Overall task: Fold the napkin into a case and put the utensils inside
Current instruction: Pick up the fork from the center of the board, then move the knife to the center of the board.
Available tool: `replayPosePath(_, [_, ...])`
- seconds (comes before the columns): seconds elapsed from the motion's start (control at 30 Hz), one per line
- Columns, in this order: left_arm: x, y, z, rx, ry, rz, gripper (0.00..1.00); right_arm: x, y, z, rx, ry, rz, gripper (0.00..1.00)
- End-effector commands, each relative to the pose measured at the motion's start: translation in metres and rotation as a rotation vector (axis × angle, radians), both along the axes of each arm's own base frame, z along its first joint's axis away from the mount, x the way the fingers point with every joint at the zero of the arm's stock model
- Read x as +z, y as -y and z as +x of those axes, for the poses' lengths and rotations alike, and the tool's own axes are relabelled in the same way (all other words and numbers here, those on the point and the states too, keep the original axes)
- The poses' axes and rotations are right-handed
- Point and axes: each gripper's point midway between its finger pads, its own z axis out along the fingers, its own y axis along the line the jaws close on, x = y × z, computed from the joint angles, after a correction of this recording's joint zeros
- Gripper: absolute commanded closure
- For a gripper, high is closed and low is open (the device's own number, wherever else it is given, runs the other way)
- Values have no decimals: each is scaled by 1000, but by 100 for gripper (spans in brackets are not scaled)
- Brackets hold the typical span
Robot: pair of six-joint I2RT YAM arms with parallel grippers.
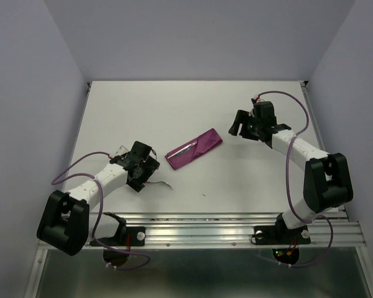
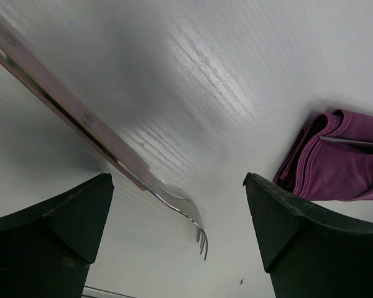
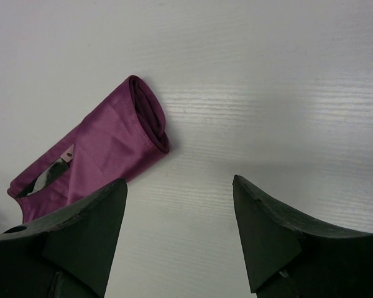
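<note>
Black left hand [image 2: 177,180] gapes wide, empty, above the fork [image 2: 81,117].

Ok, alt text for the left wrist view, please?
A pink-handled fork lies on the white table between the dark fingers of the open left hand. At right lies the folded burgundy case, a thin metal utensil tip showing at its fold.

Plain, solid burgundy-purple on the case [image 1: 194,148], with a thin silvery streak across it; pale pink with small dark rivets on the handle of the fork [image 2: 102,141], bright silver on its tines. Matt black on the left end effector [image 2: 177,178] and the right end effector [image 3: 178,181], white with black joints on the arms [image 1: 105,179]. White with faint pale grain streaks on the worktop [image 1: 143,112].
</note>
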Motion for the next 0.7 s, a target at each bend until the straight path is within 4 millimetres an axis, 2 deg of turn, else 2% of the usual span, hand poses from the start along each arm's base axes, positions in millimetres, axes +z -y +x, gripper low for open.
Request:
replayPosePath(0.0, [-2, -12, 10, 90, 18, 14, 1, 10, -3, 7, 12, 28, 19, 26])
replayPosePath(0.07, [-8, -18, 10, 100, 7, 15, 1, 10, -5, 7, 17, 25, 24, 26])
replayPosePath(0.2, [-13, -20, 15, 95, -5, 11, 17, 10, -6, 7, 19, 24, 28, 26])
replayPosePath(0.23, [-14, -21, 16, 92, -13, 25, 31, 10, -5, 7, 18, 24, 27, 26])
replayPosePath(0.3, [-15, -23, 16, 95, -25, 38, 42, 10, -5, 7, 16, 25, 25, 26])
replayPosePath(0.33, [-17, -23, 16, 93, -42, 44, 57, 9, -5, 7, 16, 23, 25, 26])
replayPosePath(0.4, [-18, -23, 17, 85, -56, 51, 73, 10, -5, 7, 17, 24, 26, 26])
replayPosePath(0.43, [-17, -23, 20, 78, -66, 64, 86, 9, -5, 7, 16, 22, 27, 26])
replayPosePath(0.5, [-14, -26, 25, 73, -67, 91, 97, 9, -6, 7, 16, 22, 29, 26])
replayPosePath(0.53, [-5, -29, 38, 76, -38, 117, 100, 11, -6, 8, 17, 25, 29, 26])
replayPosePath(0.6, [6, -35, 50, 44, -14, 181, 100, 12, -6, 8, 16, 29, 31, 26])
replayPosePath(0.63, [25, -42, 70, 55, 42, 234, 100, 13, -6, 8, 17, 31, 30, 26])
replayPosePath(0.67, [29, -46, 78, 32, 43, 279, 100, 14, -5, 7, 16, 33, 29, 26])
